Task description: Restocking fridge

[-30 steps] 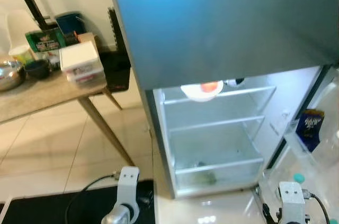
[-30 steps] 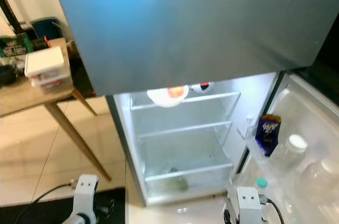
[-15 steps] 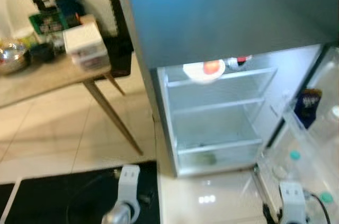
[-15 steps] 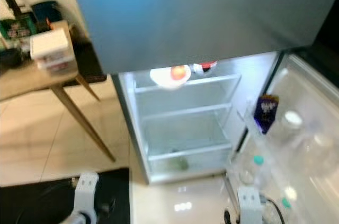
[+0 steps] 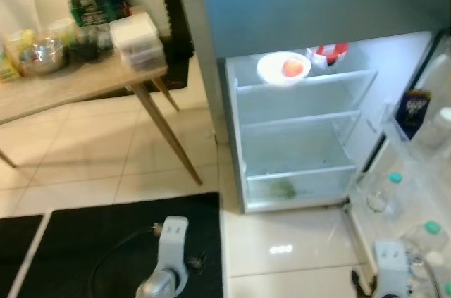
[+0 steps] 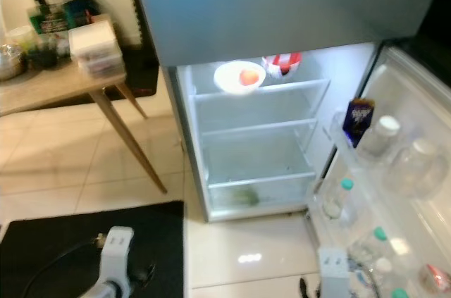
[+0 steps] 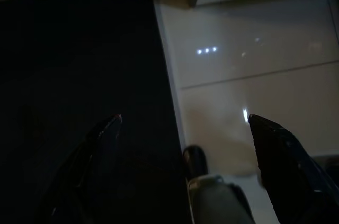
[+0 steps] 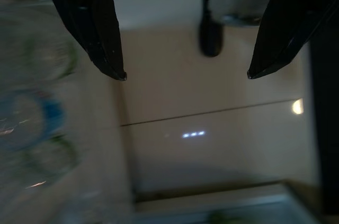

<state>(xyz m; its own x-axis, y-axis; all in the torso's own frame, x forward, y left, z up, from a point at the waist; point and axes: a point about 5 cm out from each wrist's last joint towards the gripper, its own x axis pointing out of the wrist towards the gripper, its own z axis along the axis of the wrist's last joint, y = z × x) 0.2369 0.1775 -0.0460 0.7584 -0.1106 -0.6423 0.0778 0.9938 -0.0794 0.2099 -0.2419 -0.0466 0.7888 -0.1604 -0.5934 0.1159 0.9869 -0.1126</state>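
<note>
With the fridge (image 6: 254, 136) standing open ahead, a white bowl (image 6: 239, 77) holding a red fruit sits on its top shelf, bottles in the right door rack. Left tool (image 7: 183, 128) and right tool (image 8: 185, 75) both hang low over the floor, fingers apart, empty. Surface (image 5: 63, 90) with containers stands far left.

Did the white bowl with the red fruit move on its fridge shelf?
No. The bowl sits at the left of the top shelf, as before; the camera shifted instead.
</note>
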